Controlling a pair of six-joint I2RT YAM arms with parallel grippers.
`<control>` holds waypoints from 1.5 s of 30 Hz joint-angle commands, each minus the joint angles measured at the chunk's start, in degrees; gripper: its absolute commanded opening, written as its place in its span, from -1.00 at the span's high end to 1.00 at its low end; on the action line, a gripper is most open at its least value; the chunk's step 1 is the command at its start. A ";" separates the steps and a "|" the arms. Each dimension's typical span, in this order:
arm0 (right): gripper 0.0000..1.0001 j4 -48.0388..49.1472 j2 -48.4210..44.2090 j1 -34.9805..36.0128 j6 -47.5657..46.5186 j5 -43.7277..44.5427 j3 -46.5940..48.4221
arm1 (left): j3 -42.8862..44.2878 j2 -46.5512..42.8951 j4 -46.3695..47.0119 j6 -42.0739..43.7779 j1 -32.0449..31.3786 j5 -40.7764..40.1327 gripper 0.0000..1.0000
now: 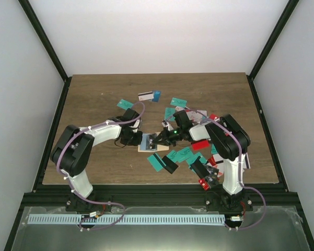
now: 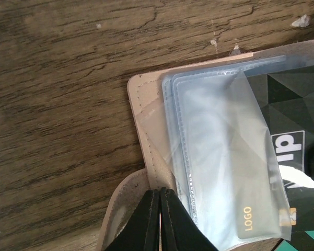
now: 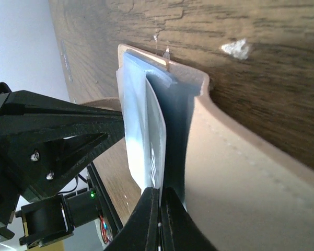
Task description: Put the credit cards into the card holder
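Dark wood-grain counter (image 1: 94, 99) within white walls. Left claw (image 2: 160, 197), clenched, seems to pinch the stitched edge of the tan folding card holder (image 2: 144, 130), which lies open at centre between the arms. Right claw (image 3: 160, 197), clenched on a clear plastic sleeve (image 3: 136, 130) of it. Coloured plastic credit cards (image 1: 157, 162) lie scattered, mostly rightward. Good practice: pin the cover, spread the sleeve mouth, slide cards in flat.

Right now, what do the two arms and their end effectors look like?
The left arm and right arm have black joints, white links and a lilac cable along each. The left end effector and right end effector have black tapered fingers.
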 commanded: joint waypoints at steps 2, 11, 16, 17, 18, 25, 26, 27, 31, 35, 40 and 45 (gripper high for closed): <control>0.99 2.37 3.27 2.36 3.28 0.09 -0.28 | -4.43 1.93 -1.76 -1.63 -1.05 6.18 0.92; 0.99 4.99 4.48 4.65 6.85 1.60 -1.01 | -7.26 0.12 -0.43 -2.90 -1.05 8.40 0.92; 0.99 5.58 4.99 5.25 8.43 2.94 -1.09 | -8.91 -0.73 -0.04 -3.00 -1.05 8.86 0.92; 0.99 5.78 4.87 5.26 8.84 3.45 -1.33 | -9.16 -1.03 -0.01 -3.03 -1.05 8.80 0.92; 0.99 5.73 4.81 5.25 9.18 4.22 -1.47 | -9.43 -1.34 -0.10 -3.18 -1.05 8.77 0.92; 0.99 7.30 4.46 5.70 10.84 4.60 -2.65 | -10.43 -2.85 -0.06 -4.67 -1.05 10.48 0.92; 0.99 7.48 4.33 5.90 10.82 4.30 -2.91 | -10.42 -3.09 -0.11 -4.91 -1.05 10.73 0.92; 0.97 7.38 4.19 6.07 10.77 3.92 -3.25 | -10.41 -3.39 -0.25 -5.23 -1.05 10.88 0.92; 0.86 5.90 2.28 6.30 9.47 3.80 -4.45 | -10.21 -4.96 -0.59 -6.24 -0.95 10.50 0.92; 0.80 0.38 -0.57 6.29 6.16 4.98 -3.38 | -10.20 -6.03 -1.05 -6.42 -0.94 9.52 0.91; 0.64 -6.40 -3.01 6.31 2.65 5.75 -0.44 | -10.18 -6.61 -1.80 -6.05 -0.96 7.92 0.91; 0.41 -13.79 -5.52 6.34 -1.46 7.82 2.64 | -10.50 -7.42 -2.09 -5.86 -0.96 7.30 0.91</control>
